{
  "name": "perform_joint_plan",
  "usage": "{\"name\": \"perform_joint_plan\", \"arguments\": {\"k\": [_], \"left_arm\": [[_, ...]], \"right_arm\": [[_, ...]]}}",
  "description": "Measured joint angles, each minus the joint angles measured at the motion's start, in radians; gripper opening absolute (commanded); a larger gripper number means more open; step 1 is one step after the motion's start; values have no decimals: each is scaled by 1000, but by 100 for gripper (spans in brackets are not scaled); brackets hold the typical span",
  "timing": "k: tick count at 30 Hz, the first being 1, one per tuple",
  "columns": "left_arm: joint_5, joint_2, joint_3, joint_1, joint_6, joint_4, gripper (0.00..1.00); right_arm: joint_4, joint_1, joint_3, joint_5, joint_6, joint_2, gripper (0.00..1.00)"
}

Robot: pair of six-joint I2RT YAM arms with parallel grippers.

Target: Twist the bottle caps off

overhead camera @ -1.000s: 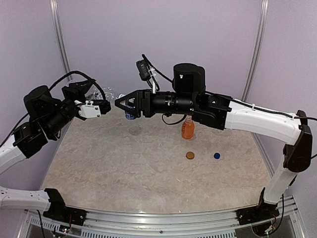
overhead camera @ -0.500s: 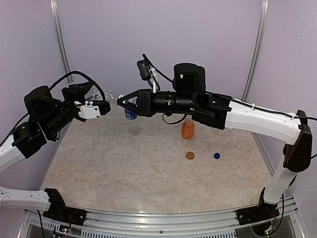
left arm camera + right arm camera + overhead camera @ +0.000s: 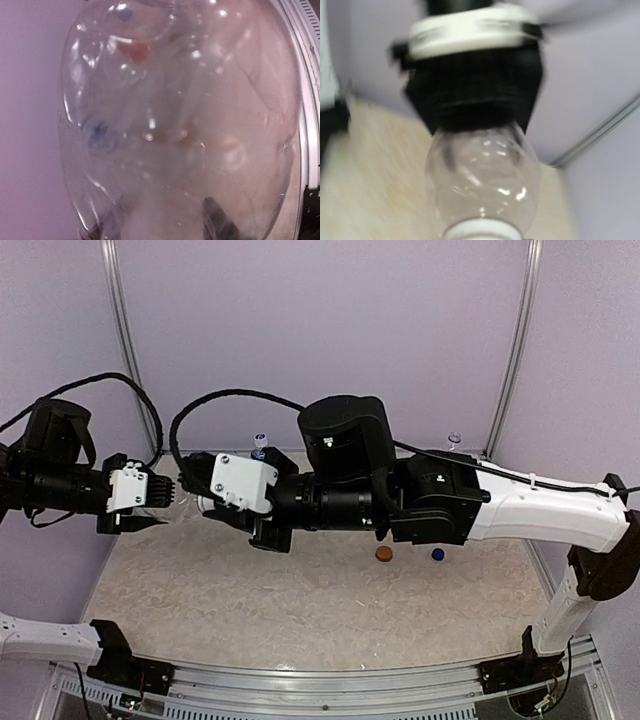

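A plain clear bottle (image 3: pixel 188 504) hangs sideways in the air between my two grippers. My left gripper (image 3: pixel 165 508) is shut on its base end. In the left wrist view the bottle (image 3: pixel 175 125) fills the frame, with my dark fingers (image 3: pixel 215 225) seen through it. In the right wrist view the bottle (image 3: pixel 482 175) points its whitish cap (image 3: pixel 480 231) at the camera's bottom edge, and the black left gripper (image 3: pixel 475 125) grips the far end. My right gripper (image 3: pixel 207 504) is at the cap end with its fingers hidden. An orange-brown cap (image 3: pixel 383 553) and a blue cap (image 3: pixel 437 554) lie loose on the table.
A capped bottle top (image 3: pixel 260 440) shows behind the right arm at the back. Another clear bottle top (image 3: pixel 454 437) stands at the back right. The right arm's body (image 3: pixel 340 480) spans the middle and hides the table behind it. Purple walls enclose the table.
Both arms have swung left and toward the camera. The left gripper now holds the clear bottle up in the air, and the right gripper has come to its cap end.
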Motion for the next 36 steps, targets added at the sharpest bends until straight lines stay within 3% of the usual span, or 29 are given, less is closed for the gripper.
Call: {"name": "perform_joint_plan", "arguments": {"k": [6, 13, 14, 15, 17, 18, 20, 27, 30, 34, 36], "left_arm": [[166, 14, 17, -5, -47, -195, 27], [174, 26, 17, -5, -82, -260, 26], [173, 27, 17, -5, -89, -260, 26], [170, 26, 17, -5, -93, -259, 26], [156, 25, 16, -5, -99, -258, 25], [167, 24, 13, -5, -109, -254, 25], [183, 17, 3, -6, -121, -209, 26], [72, -12, -97, 3, -126, 22, 27], [-23, -15, -147, 3, -101, 146, 28], [-150, -15, -207, 3, -40, 313, 29], [-200, -15, -230, 2, -3, 388, 29]], "right_arm": [[-26, 147, -23, 271, -510, 16, 0], [51, 202, -54, 472, -893, 50, 0], [64, 203, -60, 483, -920, 50, 9], [81, 204, -69, 491, -939, 50, 40], [131, 204, -99, 506, -962, 48, 72], [163, 203, -115, 514, -956, 48, 93], [197, 194, -142, 521, -925, 48, 99], [249, 123, -227, 448, -606, -31, 99], [252, 45, -254, 315, -353, -107, 99], [304, -130, -275, 27, 88, -184, 99], [329, -194, -275, -56, 272, -187, 95]]}}
